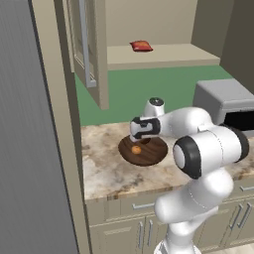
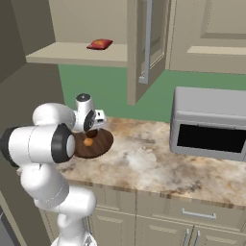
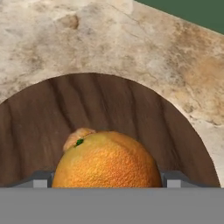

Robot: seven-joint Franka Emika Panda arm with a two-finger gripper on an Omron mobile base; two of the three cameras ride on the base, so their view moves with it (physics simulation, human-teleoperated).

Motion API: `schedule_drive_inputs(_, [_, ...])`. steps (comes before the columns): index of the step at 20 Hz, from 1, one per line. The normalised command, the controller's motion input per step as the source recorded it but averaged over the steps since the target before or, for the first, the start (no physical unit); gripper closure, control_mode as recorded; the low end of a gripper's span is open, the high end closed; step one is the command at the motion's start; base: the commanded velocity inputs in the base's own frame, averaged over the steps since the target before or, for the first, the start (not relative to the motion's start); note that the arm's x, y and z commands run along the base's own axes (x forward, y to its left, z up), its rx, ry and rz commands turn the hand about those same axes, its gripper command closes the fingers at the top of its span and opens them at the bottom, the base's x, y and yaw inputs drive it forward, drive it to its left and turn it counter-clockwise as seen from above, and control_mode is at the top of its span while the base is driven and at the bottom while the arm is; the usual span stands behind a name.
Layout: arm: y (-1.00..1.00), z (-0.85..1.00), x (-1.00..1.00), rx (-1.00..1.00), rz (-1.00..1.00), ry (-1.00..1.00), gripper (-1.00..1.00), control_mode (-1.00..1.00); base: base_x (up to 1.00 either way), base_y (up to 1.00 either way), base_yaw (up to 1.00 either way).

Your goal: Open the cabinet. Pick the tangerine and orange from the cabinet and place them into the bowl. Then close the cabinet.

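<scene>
The dark wooden bowl (image 1: 154, 151) (image 2: 102, 141) (image 3: 131, 113) sits on the marble counter. My gripper (image 1: 137, 143) (image 2: 90, 136) (image 3: 108, 180) hangs low over it, jaws wide, shut on the orange (image 3: 107, 159) (image 1: 136, 149) (image 2: 88, 142); both fingertips (image 3: 41, 180) press its sides. The smaller tangerine (image 3: 75, 136) lies in the bowl just behind the orange, mostly hidden by it. The beige cabinet stands open above the counter, its door (image 1: 89, 44) (image 2: 146, 43) with the silver bar handle swung out toward me.
A red pouch (image 1: 141, 46) (image 2: 100, 44) lies on the cabinet shelf. A grey microwave (image 1: 223, 101) (image 2: 209, 122) stands on the counter to the right of the bowl. A tall grey panel (image 1: 25, 149) walls off the left. Base cabinets (image 2: 192, 226) run below the counter.
</scene>
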Motion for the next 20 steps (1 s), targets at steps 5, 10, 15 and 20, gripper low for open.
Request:
schedule_drive_inputs(5, [-0.1, -0.3, 0.24, 0.0, 0.01, 0.0, 1.0, -1.0, 0.0, 0.0, 0.0])
schedule_drive_inputs(10, [-0.02, -0.11, 0.04, 0.0, 0.0, 0.0, -1.0, -1.0, 0.0, 0.0, 0.0])
schedule_drive_inputs(15, [0.0, 0.0, 0.0, 0.0, 0.0, 0.0, -1.0, -1.0, 0.0, 0.0, 0.0])
schedule_drive_inputs(20, [0.0, 0.07, 0.0, 0.0, 0.0, 0.0, -1.0, -1.0, 0.0, 0.0, 0.0])
